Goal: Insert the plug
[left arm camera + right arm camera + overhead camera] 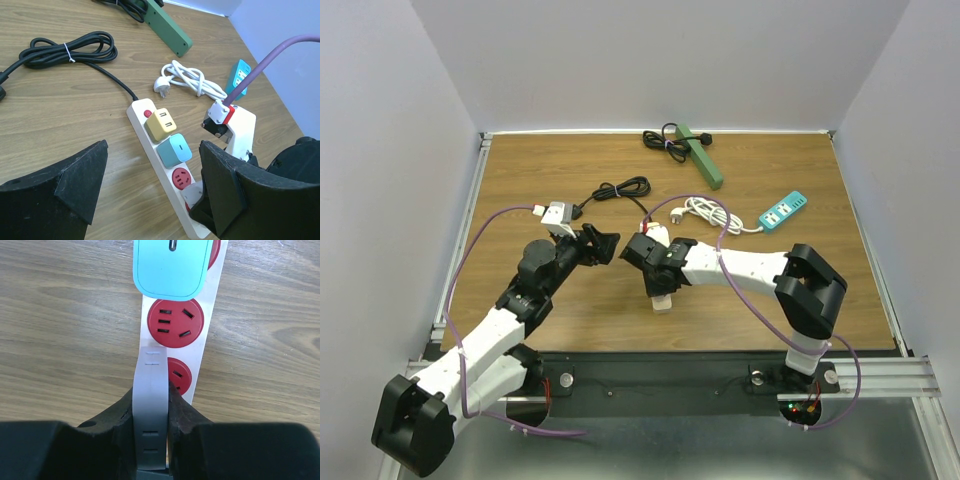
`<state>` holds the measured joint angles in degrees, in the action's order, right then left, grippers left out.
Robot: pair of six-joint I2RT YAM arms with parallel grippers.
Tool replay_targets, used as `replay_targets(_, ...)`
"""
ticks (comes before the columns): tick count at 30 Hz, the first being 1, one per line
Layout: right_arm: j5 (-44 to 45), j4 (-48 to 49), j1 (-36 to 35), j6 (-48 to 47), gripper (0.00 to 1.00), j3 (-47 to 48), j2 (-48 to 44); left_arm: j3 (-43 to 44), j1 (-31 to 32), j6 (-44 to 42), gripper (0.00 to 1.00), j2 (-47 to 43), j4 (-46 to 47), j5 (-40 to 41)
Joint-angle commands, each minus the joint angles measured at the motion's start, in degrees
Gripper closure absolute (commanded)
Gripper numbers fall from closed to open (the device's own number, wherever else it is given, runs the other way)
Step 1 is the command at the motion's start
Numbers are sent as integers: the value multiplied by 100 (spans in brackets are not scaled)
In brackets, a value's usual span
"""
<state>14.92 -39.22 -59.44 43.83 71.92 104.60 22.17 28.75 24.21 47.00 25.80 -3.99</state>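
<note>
White plug (150, 380) clamped in the closed right hand (151, 412), over the lower red socket (181, 377) of the power strip (136, 111) lying on the wooden tabletop (610, 312). Looks grasped and roughly lined up but not seated, prongs hidden; leaves the push down into a free socket, yellow adapter (161, 124) and teal adapter (173, 150) filling two others. Left hand (603, 244) spread wide near the strip, holding nothing.

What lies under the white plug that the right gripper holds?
Under the white plug, clamped in the right gripper, lies a red socket of the white power strip. Only the socket's right part shows; the plug hides the rest, including its own pins.
</note>
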Motion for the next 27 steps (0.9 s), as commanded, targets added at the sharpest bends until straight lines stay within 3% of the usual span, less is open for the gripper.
replay_targets(1,-517,371,-77,125,100,-662,905,129,-19,-118,15,-139,180,47)
replay_targets(13,-367,371,-77,134,99,-662,852,217,-19,-100,15,-34,110,82)
replay_targets(15,-297,363,-68,134,95,-548,738,296,-19,-92,15,19,13,161)
replay_targets(16,-270,363,-68,117,92,-504,677,314,-19,-100,15,19,-31,170)
replay_targets(19,-148,354,-33,82,67,-372,422,367,-19,-83,15,19,-93,223)
replay_targets(27,353,284,29,-173,33,155,-518,498,-19,-83,15,-7,-286,293)
